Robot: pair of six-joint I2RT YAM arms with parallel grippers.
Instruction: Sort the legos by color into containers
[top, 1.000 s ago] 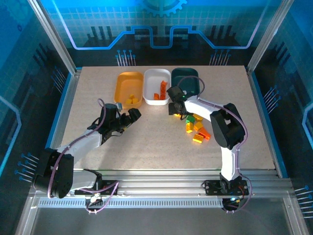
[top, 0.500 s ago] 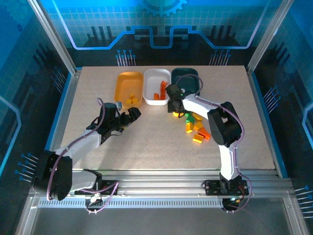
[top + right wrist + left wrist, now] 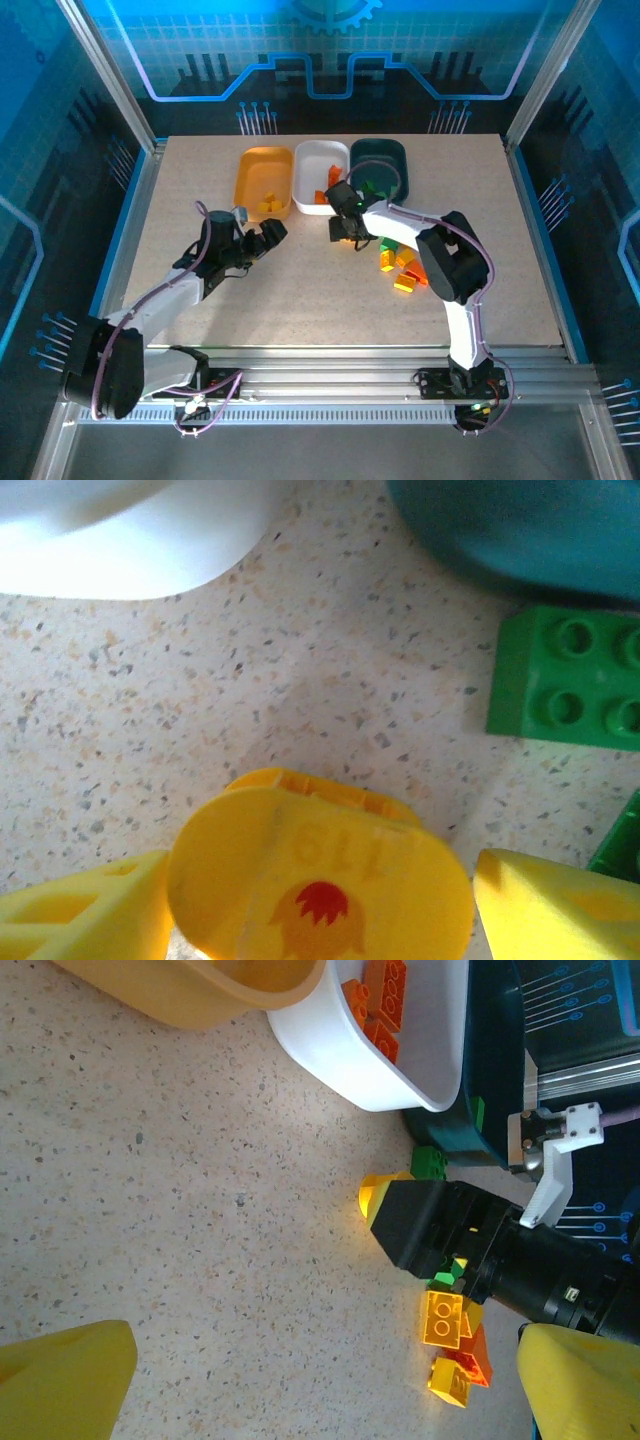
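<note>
— Speckled surface (image 3: pixel 300 300) under blue light on my feed. Three trays stand in a row by the far edge: orange-yellow tray (image 3: pixel 262 165), white tray (image 3: pixel 312 158), teal tray (image 3: pixel 385 155). What have you got?

— My right gripper (image 3: pixel 343 228) is pinching a yellow brick (image 3: pixel 320 860). On its wrist camera the brick sits between both fingers (image 3: pixel 80 915), over bare surface just on the near side of the white tray.

— And the other arm?

— My left gripper (image 3: pixel 266 236) hangs spread wide with nothing in it, on the near side of the orange-yellow tray.

— Where does the brick go?

— Into the orange-yellow tray, I judge, since it holds yellow bricks (image 3: pixel 268 205). That tray lies farther back and to the left of my right gripper, and the white tray's near corner is close to the line. I'd lift clear of that rim, stop over the orange-yellow tray's middle, then open low so nothing bounces out. I'd also mind the left arm, which is near that path.

— The rest?

— Loose legos (image 3: pixel 400 265) cluster right of the middle. A green brick (image 3: pixel 565 690) lies just beside my fingers, near the teal tray.
</note>
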